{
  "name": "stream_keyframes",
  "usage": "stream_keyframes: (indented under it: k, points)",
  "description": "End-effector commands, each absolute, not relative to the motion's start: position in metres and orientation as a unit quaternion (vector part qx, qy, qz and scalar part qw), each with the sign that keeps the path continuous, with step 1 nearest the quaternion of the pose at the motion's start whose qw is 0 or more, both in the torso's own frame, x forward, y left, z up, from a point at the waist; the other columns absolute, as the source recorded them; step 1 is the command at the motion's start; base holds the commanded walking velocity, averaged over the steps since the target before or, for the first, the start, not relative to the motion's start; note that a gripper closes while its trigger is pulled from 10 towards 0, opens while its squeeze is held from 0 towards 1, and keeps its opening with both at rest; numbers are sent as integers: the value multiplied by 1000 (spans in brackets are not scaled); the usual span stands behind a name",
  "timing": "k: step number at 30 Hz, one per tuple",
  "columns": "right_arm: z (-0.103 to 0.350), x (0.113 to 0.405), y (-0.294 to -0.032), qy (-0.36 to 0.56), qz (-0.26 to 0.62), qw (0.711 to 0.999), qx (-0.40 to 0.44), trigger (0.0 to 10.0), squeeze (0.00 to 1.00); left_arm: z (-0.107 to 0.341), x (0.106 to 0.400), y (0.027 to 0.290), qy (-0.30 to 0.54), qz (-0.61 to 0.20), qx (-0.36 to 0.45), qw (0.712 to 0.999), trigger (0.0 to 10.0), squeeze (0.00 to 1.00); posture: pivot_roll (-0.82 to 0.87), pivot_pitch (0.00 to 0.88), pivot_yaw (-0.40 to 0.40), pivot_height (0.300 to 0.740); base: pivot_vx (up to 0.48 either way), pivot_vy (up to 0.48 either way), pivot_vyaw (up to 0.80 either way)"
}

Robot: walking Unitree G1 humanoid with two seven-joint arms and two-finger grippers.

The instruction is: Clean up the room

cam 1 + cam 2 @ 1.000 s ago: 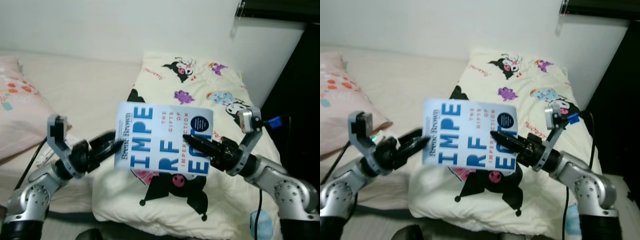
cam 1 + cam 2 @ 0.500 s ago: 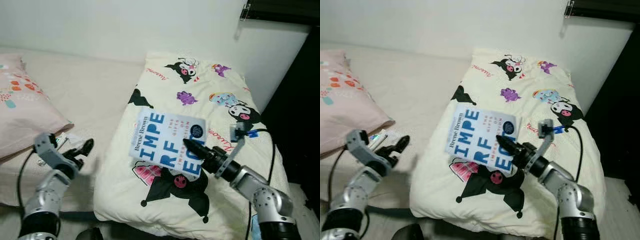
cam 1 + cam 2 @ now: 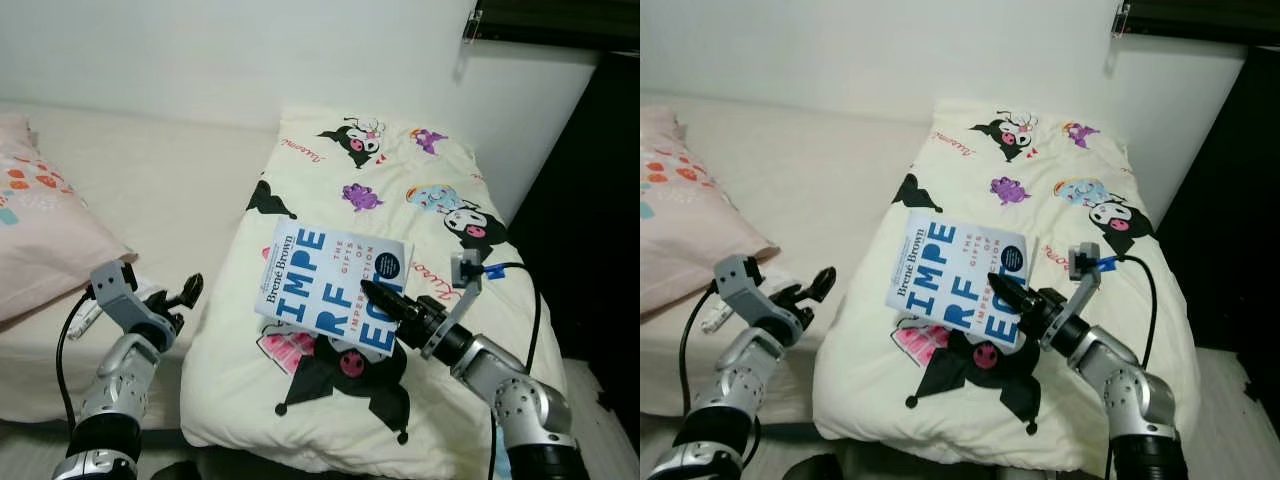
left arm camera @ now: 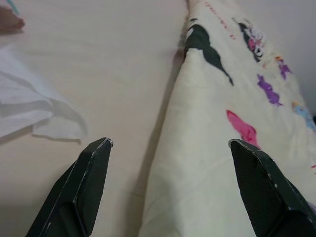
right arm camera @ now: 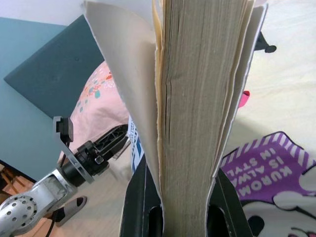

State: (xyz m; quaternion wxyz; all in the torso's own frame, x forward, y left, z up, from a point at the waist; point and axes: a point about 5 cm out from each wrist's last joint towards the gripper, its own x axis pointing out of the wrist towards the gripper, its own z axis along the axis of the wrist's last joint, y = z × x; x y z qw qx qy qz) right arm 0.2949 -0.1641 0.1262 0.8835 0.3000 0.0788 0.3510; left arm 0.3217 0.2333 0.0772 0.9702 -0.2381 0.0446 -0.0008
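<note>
One pink pillow is lying at nine o'clock on the bed. Just right of it, at about eight o'clock, the left gripper is hovering over the sheet with its two fingers spread apart and holding nothing; one crumpled white tissue is lying near them. One cream quilt printed with cartoon characters is covering the right half of the bed, from twelve o'clock down to six. At the centre, one white book with blue lettering is being held above the quilt, cover facing up. At about four o'clock the right gripper is clamping its two fingers on the book's lower edge, one on each side of the pages.
</note>
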Motion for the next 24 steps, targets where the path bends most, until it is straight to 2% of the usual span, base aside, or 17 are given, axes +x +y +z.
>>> stream_keyframes:
  k: [1,13,14,15,16,17,24]
  points:
    - [129,295,-166,64,349,886,298,0,0,65,316,229,67,2,-231,971,10000,0,-26,2,-87,555,0,0,0]
    - [126,294,-163,63,353,885,296,0,0,41,305,231,107,27,-212,971,10000,0,-26,9,-87,585,0,0,0]
    - [122,295,-163,74,346,892,282,7216,0,40,304,232,109,32,-205,972,10000,0,-26,8,-86,585,0,0,0]
    - [122,295,-163,74,346,892,282,7216,0,40,304,232,109,32,-205,972,10000,0,-26,8,-86,585,0,0,0]
    - [118,295,-162,84,342,897,268,10000,0,40,304,232,107,35,-197,974,10000,0,-26,8,-86,585,0,0,0]
    - [108,295,-159,113,335,903,244,10000,0,42,306,235,100,44,-189,976,10000,0,-23,8,-85,585,0,0,0]
    - [102,293,-157,128,330,906,232,10000,0,45,309,239,100,53,-176,978,10000,0,-25,9,-80,576,0,0,0]
